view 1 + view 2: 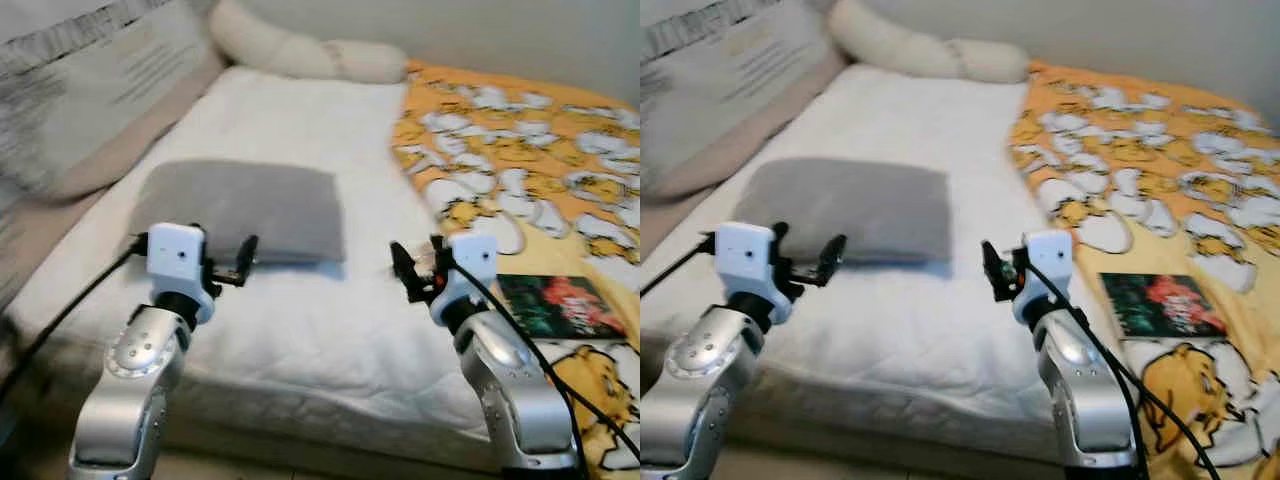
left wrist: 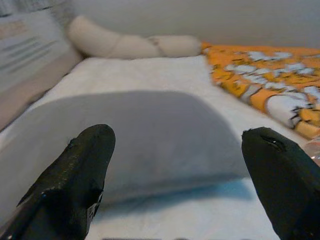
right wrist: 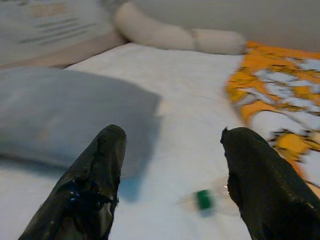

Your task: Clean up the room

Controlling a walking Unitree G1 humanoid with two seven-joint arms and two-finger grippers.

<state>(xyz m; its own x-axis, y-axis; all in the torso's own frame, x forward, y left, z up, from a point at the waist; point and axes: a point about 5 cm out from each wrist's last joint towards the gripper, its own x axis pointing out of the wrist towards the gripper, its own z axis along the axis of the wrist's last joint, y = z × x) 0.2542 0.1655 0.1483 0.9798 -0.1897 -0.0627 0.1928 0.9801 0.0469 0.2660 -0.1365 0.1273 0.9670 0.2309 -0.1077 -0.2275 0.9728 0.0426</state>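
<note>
- Bed point(image 1: 300, 300), white sheet, spans frame centre in the head views.
- Grey pillow point(image 1: 245, 210) lies flat on bed, centre-left.
- Orange blanket point(image 1: 520, 150) covers right side of bed.
- Book point(image 1: 550, 305) on blanket, right edge of frame, beside the right arm.
- Long cream bolster point(image 1: 300, 50) at top centre; large pale cushion point(image 1: 100, 90) upper left.
- Left tool point(image 1: 235, 265) lower left, over pillow's near edge, fingers point(image 2: 75, 175) spread, holding nothing.
- Right tool point(image 1: 408, 268) lower centre-right, over bare sheet, fingers point(image 3: 95, 175) spread, holding nothing.
- Small clear bottle with green cap point(image 3: 204, 199) lies on sheet between right tool's fingers, blurred.
</note>
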